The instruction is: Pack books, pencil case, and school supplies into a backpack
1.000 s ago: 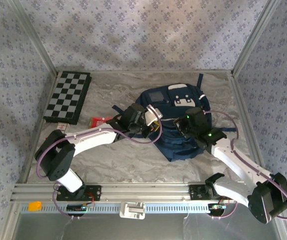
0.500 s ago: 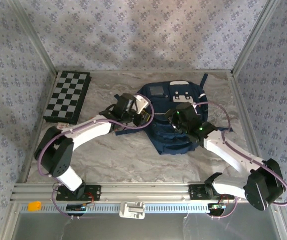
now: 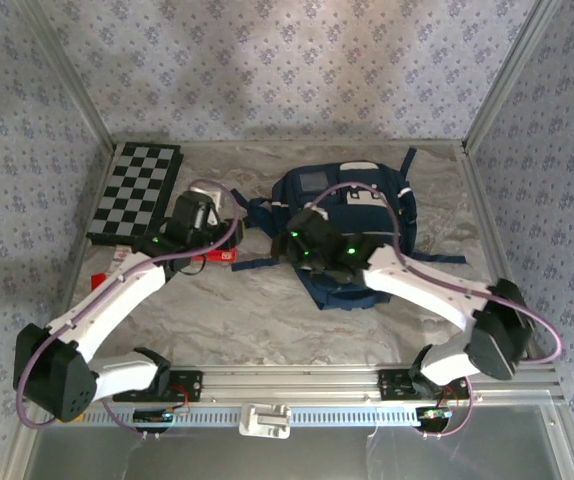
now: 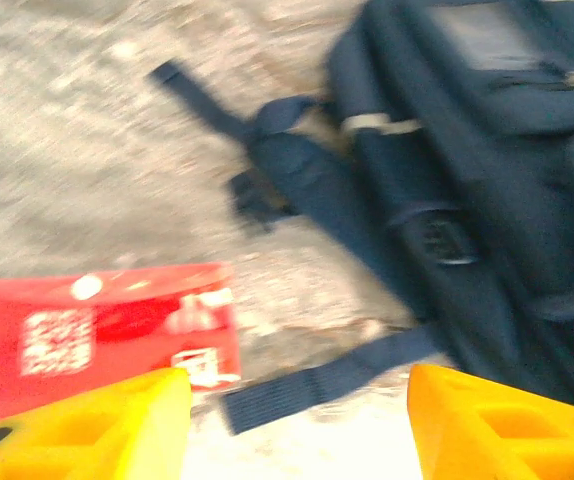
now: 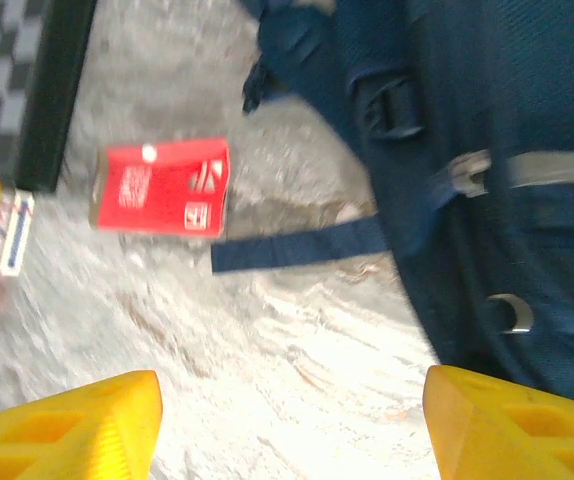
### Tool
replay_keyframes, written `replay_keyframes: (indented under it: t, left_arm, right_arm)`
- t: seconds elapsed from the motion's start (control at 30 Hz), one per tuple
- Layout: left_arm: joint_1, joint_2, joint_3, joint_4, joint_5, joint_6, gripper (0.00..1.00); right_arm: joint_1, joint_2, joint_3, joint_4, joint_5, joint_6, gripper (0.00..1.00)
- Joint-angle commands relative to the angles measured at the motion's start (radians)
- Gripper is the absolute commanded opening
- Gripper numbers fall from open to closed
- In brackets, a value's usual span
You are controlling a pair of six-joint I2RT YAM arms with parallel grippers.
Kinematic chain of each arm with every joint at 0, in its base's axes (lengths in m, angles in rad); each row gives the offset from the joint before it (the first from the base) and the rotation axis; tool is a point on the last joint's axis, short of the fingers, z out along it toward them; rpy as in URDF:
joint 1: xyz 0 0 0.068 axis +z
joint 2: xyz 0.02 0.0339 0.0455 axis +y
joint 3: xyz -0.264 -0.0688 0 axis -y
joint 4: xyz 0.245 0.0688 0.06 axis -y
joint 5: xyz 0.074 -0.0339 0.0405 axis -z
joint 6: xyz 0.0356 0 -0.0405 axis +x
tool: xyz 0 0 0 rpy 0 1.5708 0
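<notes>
The navy backpack (image 3: 357, 215) lies flat at the middle-back of the table, and it takes up the right side of the left wrist view (image 4: 487, 170) and of the right wrist view (image 5: 497, 150). The red pencil case (image 4: 97, 325) lies flat on the table left of the backpack (image 5: 162, 187), partly under my left arm (image 3: 214, 257). My left gripper (image 3: 217, 228) hovers open over it with nothing between its yellow fingers (image 4: 87, 425). Over the backpack's left edge hangs my right gripper (image 3: 289, 243), open and empty above bare table (image 5: 287, 430). Books and the pink gadget are out of view.
A loose backpack strap (image 5: 297, 245) runs across the table towards the pencil case. The checkered board (image 3: 137, 192) lies at the back left. A tiny red block (image 3: 98, 276) sits near the left wall. Metal frame rails edge the table.
My left gripper has drawn back left off the backpack to above the pencil case. My right gripper has swung left across the backpack to its left edge. The backpack has shifted away from me.
</notes>
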Motion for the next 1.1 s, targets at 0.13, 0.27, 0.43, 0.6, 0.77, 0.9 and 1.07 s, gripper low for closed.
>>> replay_keyframes:
  t: [0.13,0.27,0.43,0.6,0.77,0.9,1.07]
  left_arm:
    - [0.116,0.304,0.142,-0.095,-0.01,-0.1,0.6]
    - [0.146,0.506,0.271,-0.1,-0.018,-0.121,0.59]
    - [0.159,0.7,0.417,-0.103,-0.017,-0.11,0.58]
    - [0.162,0.843,0.537,-0.146,-0.016,-0.107,0.58]
    - [0.157,0.842,0.512,-0.164,0.031,-0.119,0.58]
    - [0.146,0.767,0.395,-0.156,0.038,-0.118,0.58]
    - [0.122,0.629,0.208,-0.14,0.045,-0.129,0.58]
  right_arm:
    - [0.028,0.077,0.04,-0.014,0.015,-0.144,0.75]
    - [0.024,0.043,-0.025,0.045,0.025,-0.164,0.77]
    - [0.011,0.023,-0.032,0.012,0.034,-0.174,0.78]
    - [-0.009,-0.009,-0.06,0.009,0.033,-0.172,0.78]
    - [-0.025,-0.036,-0.078,0.0,0.042,-0.176,0.78]
    - [-0.034,-0.043,-0.088,-0.001,0.042,-0.182,0.78]
    - [-0.037,-0.046,-0.082,-0.004,0.045,-0.192,0.78]
